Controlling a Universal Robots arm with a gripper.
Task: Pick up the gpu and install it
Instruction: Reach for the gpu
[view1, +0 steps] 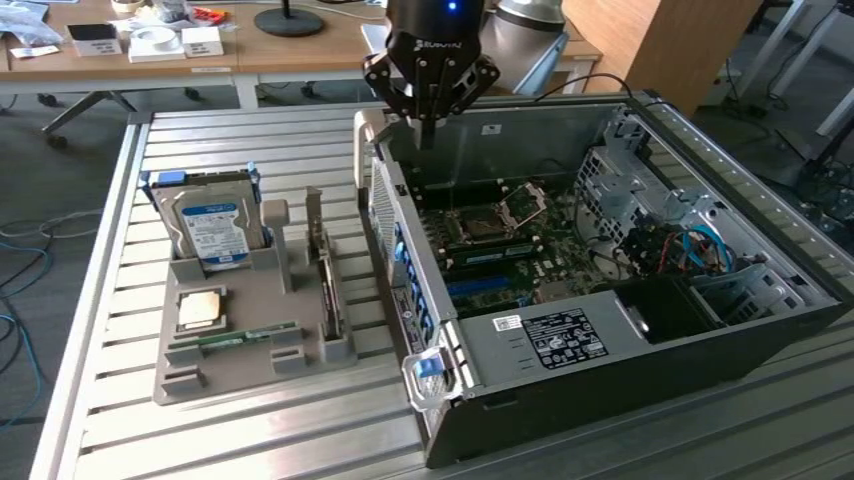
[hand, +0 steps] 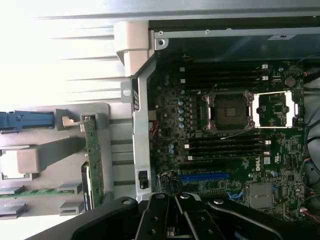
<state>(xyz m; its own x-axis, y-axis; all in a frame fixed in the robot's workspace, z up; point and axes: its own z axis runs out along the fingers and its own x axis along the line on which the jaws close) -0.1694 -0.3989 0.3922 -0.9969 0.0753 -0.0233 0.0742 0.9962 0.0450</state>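
Observation:
The gpu (view1: 326, 285) stands on edge in a slot of the grey holder (view1: 240, 375), its silver bracket pointing up. In the wrist view the gpu (hand: 93, 165) appears as a thin green board edge beside the case wall. My gripper (view1: 427, 130) hangs over the far corner of the open computer case (view1: 601, 350), well away from the gpu. Its fingers are shut with nothing between them. In the wrist view my gripper (hand: 176, 200) hovers over the motherboard (hand: 225, 130), near the blue expansion slot (hand: 205, 176).
The holder also carries a blue-labelled hard drive (view1: 214, 228), a CPU (view1: 200, 308) and a green RAM stick (view1: 247, 336). The case's pale side rail (view1: 400, 250) stands between holder and motherboard. Cables and a drive cage (view1: 681, 240) crowd the case's far side. Desks stand behind.

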